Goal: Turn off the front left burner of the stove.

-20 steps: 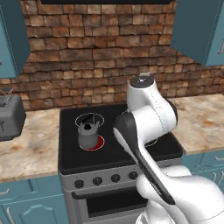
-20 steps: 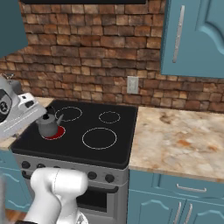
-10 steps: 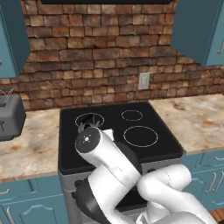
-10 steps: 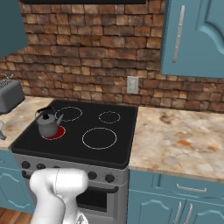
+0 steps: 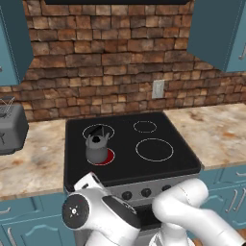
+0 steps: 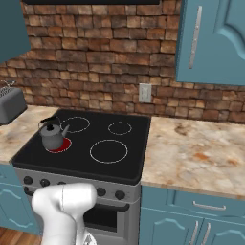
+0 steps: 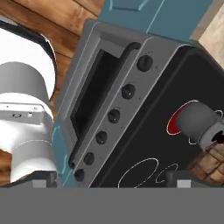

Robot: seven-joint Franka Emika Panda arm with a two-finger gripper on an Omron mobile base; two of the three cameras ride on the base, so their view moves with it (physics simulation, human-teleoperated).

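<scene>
The stove [image 5: 144, 185] stands between two stone counters [image 6: 196, 155], its steel front carrying a row of black knobs [image 7: 114, 116] above the oven door. On its black glass top the front left burner [image 5: 108, 156] glows red, a crescent of it showing beside the grey kettle [image 5: 97, 148] that sits on it. In the hand view the same red arc [image 7: 173, 124] curves out from under the kettle [image 7: 197, 122]. The other three rings [image 6: 109, 150] are plain white outlines.

The gripper's dark tips [image 7: 177, 178] sit at the foot of the hand view, set wide apart, holding and touching nothing, looking along the knob row from well off the stove front.

A grey toaster [image 5: 10, 128] stands on the left counter.
</scene>
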